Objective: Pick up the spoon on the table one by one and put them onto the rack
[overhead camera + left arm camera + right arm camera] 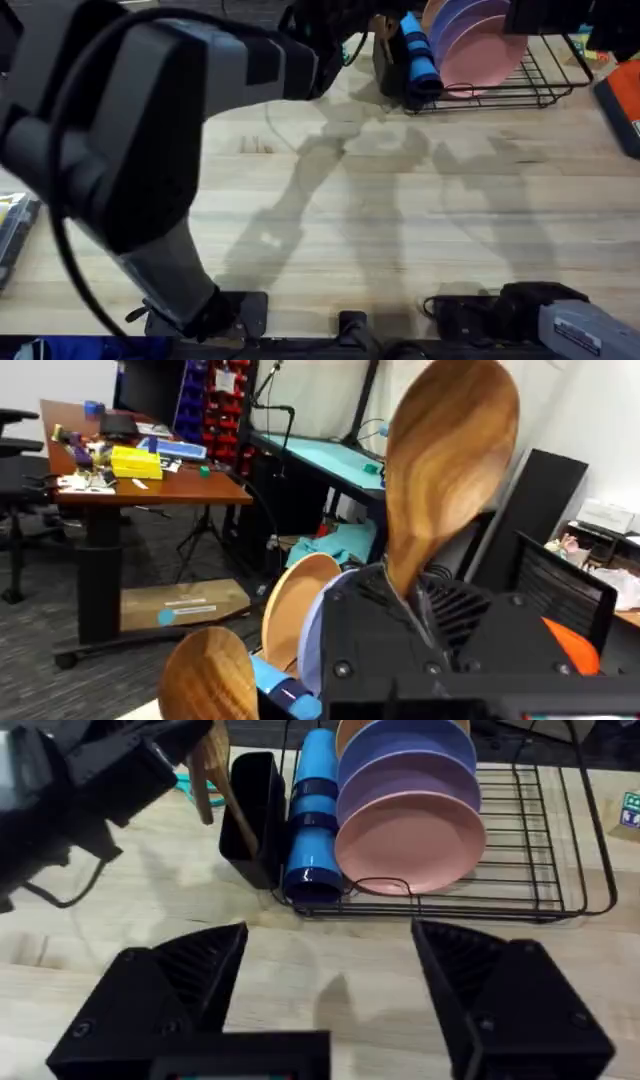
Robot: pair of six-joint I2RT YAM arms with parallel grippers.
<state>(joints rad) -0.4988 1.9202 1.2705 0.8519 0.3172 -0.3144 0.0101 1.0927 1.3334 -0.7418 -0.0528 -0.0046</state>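
My left arm reaches across to the far side of the table (400, 220), and its gripper (322, 52) is shut on a brown wooden spoon (450, 460) whose round bowl points up. In the right wrist view that spoon's handle (208, 775) hangs over the black utensil holder (255, 815) at the end of the rack (540, 870). A second spoon bowl (210, 675) shows close by the blue roll (280, 682). My right gripper (330, 935) stands open high over the table's right side, facing the rack with nothing between its fingers.
The rack (530, 85) at the back right holds pink and purple plates (470, 40) and a blue roll (420, 60). A red-orange object (625, 100) lies at the right edge, and clutter (15, 230) sits at the left edge.
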